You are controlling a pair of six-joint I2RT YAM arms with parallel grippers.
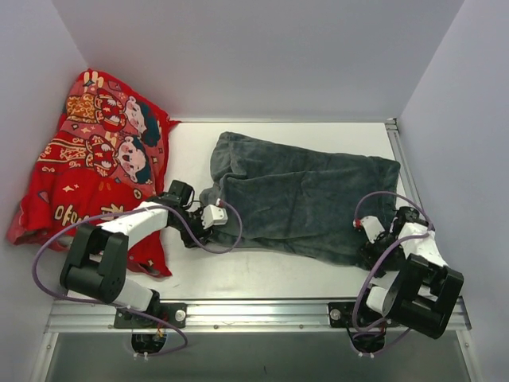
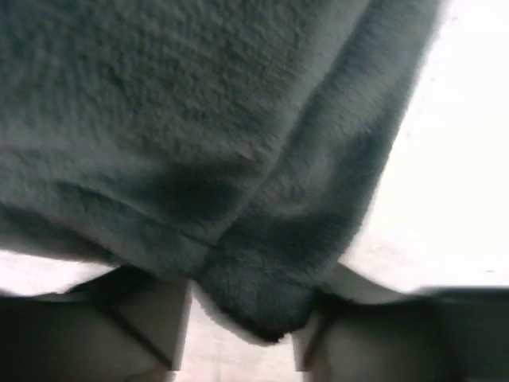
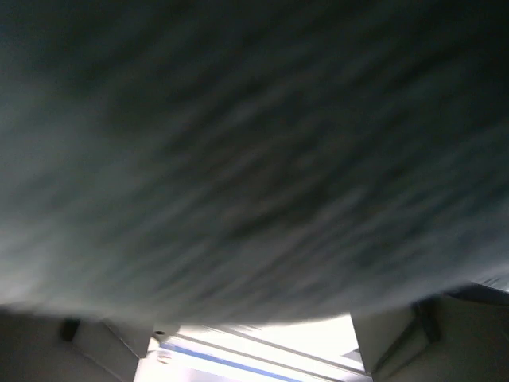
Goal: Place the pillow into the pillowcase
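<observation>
The work appeared to be at the stage of taking hold of the plush dark grey-blue fabric pillowcase (image 1: 310,199), which lay spread flat across the middle of the white table (image 1: 262,274), its near edge between the two arms. No white pillow showed in any view, so I could not tell whether it was already inside the case or under the crumpled red cloth printed with cartoon figures (image 1: 87,159) at the far left.

The left pincer (image 1: 213,215) sat at the case's near-left corner. In the left wrist view its fingers (image 2: 135,326) stood on either side of that thick folded corner, which touched both. Whether they were clamped on it or only bracketing it, I could not tell.

The right pincer (image 1: 367,237) was at the case's near-right edge. Its fingers (image 3: 87,342) were spread wide with bare table showing between them, and blurred plush filled the view above them, so it held nothing.

Judging from this, the next move called for closing both pincers on the case's near corners where they stood.
</observation>
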